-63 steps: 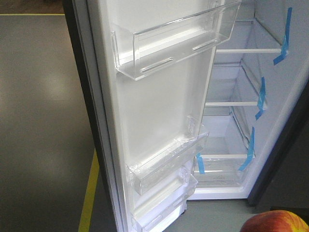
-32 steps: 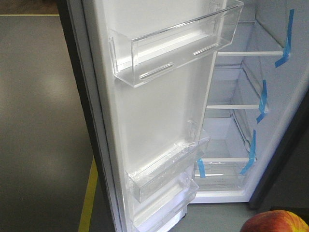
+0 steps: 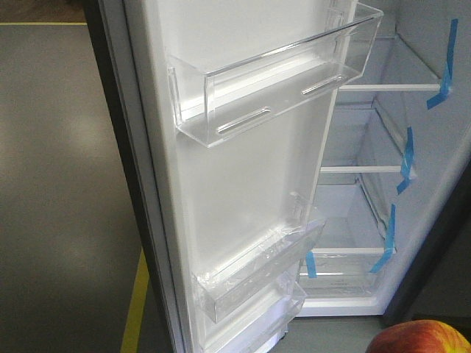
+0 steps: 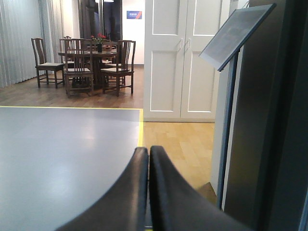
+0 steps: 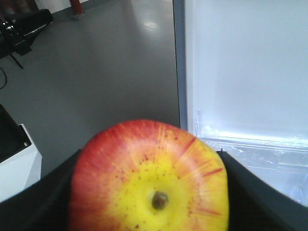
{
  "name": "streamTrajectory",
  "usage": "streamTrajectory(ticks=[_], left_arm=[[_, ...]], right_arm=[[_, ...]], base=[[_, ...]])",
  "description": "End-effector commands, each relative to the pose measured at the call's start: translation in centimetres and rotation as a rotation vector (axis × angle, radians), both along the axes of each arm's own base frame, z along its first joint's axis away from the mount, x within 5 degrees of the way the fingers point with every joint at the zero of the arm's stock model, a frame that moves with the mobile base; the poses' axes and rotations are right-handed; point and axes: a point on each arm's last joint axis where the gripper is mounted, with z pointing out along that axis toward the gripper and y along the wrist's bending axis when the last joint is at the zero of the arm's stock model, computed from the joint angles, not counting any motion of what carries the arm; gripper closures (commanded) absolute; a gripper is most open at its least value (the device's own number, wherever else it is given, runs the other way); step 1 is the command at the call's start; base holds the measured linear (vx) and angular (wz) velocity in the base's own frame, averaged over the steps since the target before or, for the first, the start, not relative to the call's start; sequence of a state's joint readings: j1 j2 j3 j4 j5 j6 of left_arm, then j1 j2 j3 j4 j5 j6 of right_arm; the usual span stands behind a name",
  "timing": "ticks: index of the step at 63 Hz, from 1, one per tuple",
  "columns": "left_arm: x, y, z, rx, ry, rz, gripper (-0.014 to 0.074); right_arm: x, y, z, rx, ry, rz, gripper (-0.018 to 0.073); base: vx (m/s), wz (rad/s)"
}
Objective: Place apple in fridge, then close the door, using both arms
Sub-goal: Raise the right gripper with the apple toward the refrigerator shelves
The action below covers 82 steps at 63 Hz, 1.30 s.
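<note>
The fridge (image 3: 427,132) is open. Its white inside lies ahead of the right tool (image 5: 151,202) and higher up, well apart from it. The door (image 3: 243,184) is swung wide, with its white inner side also in front of that tool. On the left tool's (image 4: 147,154) right side there is a tall dark panel, which I think is the door's outer face. The rest of what lies before the left tool is grey floor (image 4: 62,144), with wooden floor, a table with chairs and white cabinet doors beyond it.

Inside the fridge are white shelves (image 3: 364,169) with bits of blue tape (image 3: 405,158) on their ends. I can see nothing lying on them. The clear bins (image 3: 272,81) on the door look bare too.

The left tool is shut, its two fingers pressed together with nothing between them. The right tool is clamped on the apple (image 5: 144,163), one black finger on each side, and the stem end faces the camera. So the apple is in the right tool and not yet in the fridge.

I think the job is at the carrying part. Next, the right tool needs to lift and reach forward past the door, then set the apple on a shelf and let go. The left tool looks well placed to push the door shut after that.
</note>
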<state>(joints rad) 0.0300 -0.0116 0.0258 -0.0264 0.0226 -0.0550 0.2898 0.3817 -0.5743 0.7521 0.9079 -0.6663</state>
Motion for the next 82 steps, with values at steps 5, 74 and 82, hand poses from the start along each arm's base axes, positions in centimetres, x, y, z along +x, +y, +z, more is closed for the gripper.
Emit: streamTrajectory(ticks=[5, 74, 82], left_arm=[[-0.1, 0.0, 0.0, -0.006, -0.067, -0.005, 0.0603], [-0.1, 0.0, 0.0, -0.006, -0.067, -0.005, 0.0603], [-0.1, 0.0, 0.0, -0.006, -0.067, -0.005, 0.0603]], right_arm=[[0.2, 0.1, 1.3, 0.068, -0.042, -0.021, 0.0196], [1.1, -0.2, 2.6, 0.101, -0.058, -0.097, 0.0201], [2.3, -0.2, 4.1, 0.052, -0.055, -0.134, 0.0201]], base=[[0.02, -0.03], [0.0, 0.0], [0.0, 0.0]])
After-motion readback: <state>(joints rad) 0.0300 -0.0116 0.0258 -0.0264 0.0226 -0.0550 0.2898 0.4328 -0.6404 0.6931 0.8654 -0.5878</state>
